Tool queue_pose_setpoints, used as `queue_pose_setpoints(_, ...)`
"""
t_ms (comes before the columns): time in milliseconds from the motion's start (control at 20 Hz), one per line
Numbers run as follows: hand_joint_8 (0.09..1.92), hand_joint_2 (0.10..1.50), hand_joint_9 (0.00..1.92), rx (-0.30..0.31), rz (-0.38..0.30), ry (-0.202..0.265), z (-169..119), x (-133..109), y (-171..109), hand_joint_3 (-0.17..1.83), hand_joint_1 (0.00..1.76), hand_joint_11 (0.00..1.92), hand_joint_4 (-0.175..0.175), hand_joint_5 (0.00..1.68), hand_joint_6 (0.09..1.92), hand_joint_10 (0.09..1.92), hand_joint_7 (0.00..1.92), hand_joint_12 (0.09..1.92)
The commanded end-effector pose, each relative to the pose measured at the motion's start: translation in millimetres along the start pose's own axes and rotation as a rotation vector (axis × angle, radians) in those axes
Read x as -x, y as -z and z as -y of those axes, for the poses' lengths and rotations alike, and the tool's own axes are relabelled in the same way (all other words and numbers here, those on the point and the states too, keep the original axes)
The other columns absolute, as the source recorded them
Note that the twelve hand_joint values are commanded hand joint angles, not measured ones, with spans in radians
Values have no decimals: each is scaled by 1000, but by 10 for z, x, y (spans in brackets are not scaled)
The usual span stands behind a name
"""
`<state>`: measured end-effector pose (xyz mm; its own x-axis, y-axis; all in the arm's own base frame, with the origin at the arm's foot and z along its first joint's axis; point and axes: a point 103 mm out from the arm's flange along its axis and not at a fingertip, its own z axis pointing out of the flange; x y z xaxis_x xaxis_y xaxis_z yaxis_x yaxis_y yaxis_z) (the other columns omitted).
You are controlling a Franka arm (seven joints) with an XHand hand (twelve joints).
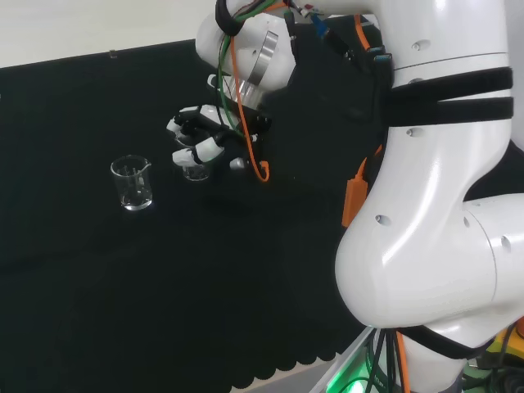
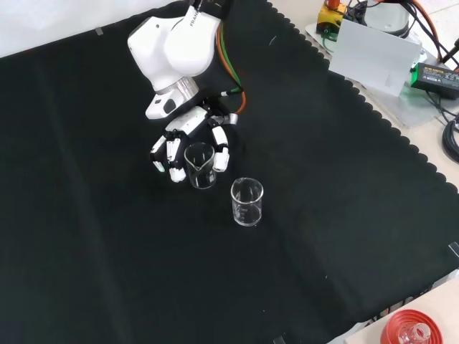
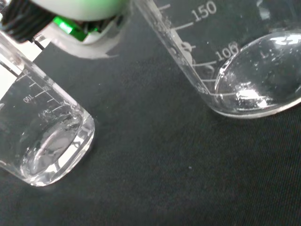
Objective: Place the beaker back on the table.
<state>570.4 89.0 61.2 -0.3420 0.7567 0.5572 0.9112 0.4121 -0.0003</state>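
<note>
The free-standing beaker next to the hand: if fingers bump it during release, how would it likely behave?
The free-standing beaker is clear, thin-walled and looks empty, so probably light and easily shoved. It stands taller than wide, so a high knock could tip it, and then it may roll. The black cloth probably limits sliding.

Desk [image 2: 344, 215] — draped in black cloth [image 2: 107, 272] with a scalloped hem, spreading out on all sides of the robot hand [image 2: 188, 140]. Pale surface [image 2: 43, 21] beyond the cloth's edge — a grey box [image 2: 373, 57], cables [image 2: 452, 136] and a red ribbed ring [image 2: 419, 326] well apart from it.
</note>
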Motion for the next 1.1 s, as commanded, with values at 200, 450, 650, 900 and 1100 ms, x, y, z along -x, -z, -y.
queue_pose_setpoints(200, 87, 547, 778, 24, 19, 8, 86, -109, 214, 495, 816, 0, -58, 444, 549, 87, 769, 1360)
queue_pose_setpoints(450, 87, 550, 771, 46, 39, -5, 210, -166, 415, 489, 811, 0, -58, 445, 528, 87, 761, 1354)
queue_pose_setpoints(650, 87, 551, 767, 59, 53, -17, 327, -203, 546, 488, 809, 0, -58, 445, 523, 87, 758, 1352)
queue_pose_setpoints(900, 87, 553, 765, 76, 64, -31, 483, -262, 651, 486, 807, 0, -57, 447, 518, 87, 755, 1349)
queue_pose_setpoints(1100, 87, 556, 763, 95, 81, -57, 607, -321, 722, 486, 804, 0, -57, 450, 515, 87, 754, 1348)
